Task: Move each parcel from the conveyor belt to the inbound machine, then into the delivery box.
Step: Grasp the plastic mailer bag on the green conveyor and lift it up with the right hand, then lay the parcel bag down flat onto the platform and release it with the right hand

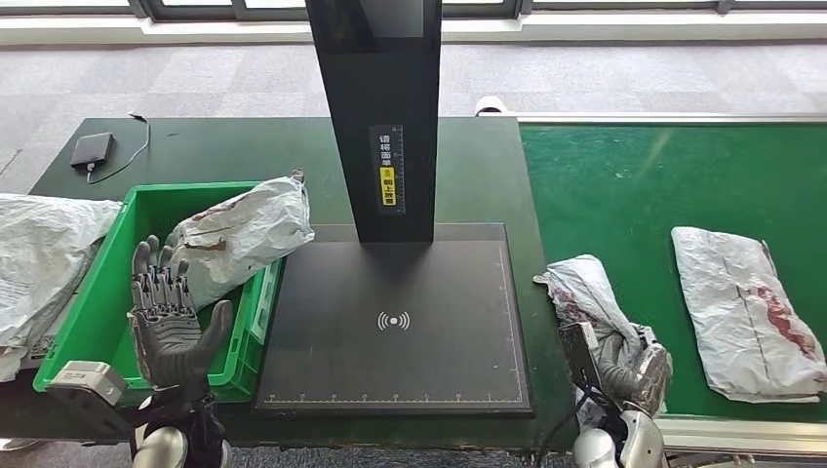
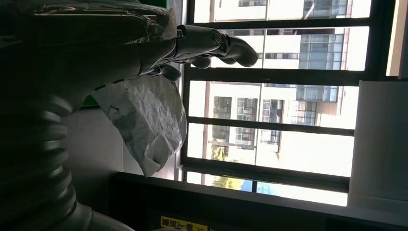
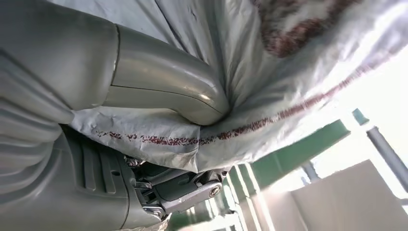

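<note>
A crumpled grey parcel [image 1: 244,234] leans on the right rim of the green delivery box [image 1: 107,302]; in the left wrist view this parcel [image 2: 149,120] hangs beside my fingers. My left hand [image 1: 176,322] stands over the box's front, palm up, fingers spread, holding nothing. My right hand [image 1: 624,366] grips a second grey parcel [image 1: 585,292] at the conveyor's left edge; in the right wrist view the thumb [image 3: 163,82] presses into that parcel [image 3: 288,62]. A third parcel [image 1: 746,312] lies flat on the green conveyor belt [image 1: 634,185]. The black inbound machine plate [image 1: 395,322] lies between box and belt.
The machine's black post [image 1: 385,117] rises behind the plate. More grey bags [image 1: 39,263] pile up left of the box. A black device with a cable [image 1: 91,149] lies at the table's far left.
</note>
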Tool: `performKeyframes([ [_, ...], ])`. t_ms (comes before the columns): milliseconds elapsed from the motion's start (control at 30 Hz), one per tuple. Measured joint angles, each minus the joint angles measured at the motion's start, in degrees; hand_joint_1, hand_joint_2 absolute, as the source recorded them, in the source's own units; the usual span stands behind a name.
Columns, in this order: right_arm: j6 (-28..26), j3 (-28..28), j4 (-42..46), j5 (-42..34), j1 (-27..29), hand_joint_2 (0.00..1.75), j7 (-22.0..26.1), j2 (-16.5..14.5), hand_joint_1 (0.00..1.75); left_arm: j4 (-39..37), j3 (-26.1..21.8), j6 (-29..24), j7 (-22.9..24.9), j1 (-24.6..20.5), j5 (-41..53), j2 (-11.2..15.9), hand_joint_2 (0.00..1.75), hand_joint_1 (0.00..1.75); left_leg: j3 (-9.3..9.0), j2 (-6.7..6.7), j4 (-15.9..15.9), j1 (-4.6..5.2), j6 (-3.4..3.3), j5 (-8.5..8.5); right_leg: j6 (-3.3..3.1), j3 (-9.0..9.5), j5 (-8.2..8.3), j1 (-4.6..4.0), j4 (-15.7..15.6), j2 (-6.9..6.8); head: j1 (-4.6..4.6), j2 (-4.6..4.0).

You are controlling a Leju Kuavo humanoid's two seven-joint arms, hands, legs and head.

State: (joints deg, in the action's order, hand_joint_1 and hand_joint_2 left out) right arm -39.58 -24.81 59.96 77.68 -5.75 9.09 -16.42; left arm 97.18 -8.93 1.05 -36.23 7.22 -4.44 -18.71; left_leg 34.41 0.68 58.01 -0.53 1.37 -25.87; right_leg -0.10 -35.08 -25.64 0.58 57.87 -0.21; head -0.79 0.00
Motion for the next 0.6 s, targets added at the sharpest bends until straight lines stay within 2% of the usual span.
performKeyframes([
  [100,-0.3,0.0,6.9,-4.6,1.2,1.75,6.1,-1.1,1.75,-0.3,0.1,0.0,-0.3,-0.1,0.0,0.0,1.75,0.00,0.01,-0.01,0.0,0.02,0.00,0.00,0.00,-0.04,0.00,0.00,0.0,0.02,0.00,0.00],
  [167,-0.5,0.0,12.3,-7.8,1.9,1.75,8.0,-1.4,1.75,-0.7,0.2,0.0,-0.6,-0.1,0.1,0.0,1.75,0.00,0.01,-0.03,0.0,0.03,0.00,0.00,0.00,-0.05,0.00,-0.01,0.0,0.04,-0.01,0.00],
  [433,-0.6,2.8,28.0,-13.0,4.6,1.75,10.2,-1.5,1.75,-2.5,0.5,0.7,-1.1,-0.5,0.1,0.0,1.75,0.00,-0.06,-0.25,0.0,0.06,-0.02,-0.04,0.00,-0.07,0.01,0.00,0.0,0.20,-0.01,-0.01],
  [600,-0.5,5.0,33.8,-14.1,5.4,1.75,11.0,-1.4,1.75,-3.9,1.2,1.0,-1.4,-0.7,0.3,0.0,1.75,0.00,-0.10,-0.31,0.0,0.06,-0.02,-0.03,-0.01,-0.05,0.02,-0.01,0.0,0.27,0.00,0.00],
])
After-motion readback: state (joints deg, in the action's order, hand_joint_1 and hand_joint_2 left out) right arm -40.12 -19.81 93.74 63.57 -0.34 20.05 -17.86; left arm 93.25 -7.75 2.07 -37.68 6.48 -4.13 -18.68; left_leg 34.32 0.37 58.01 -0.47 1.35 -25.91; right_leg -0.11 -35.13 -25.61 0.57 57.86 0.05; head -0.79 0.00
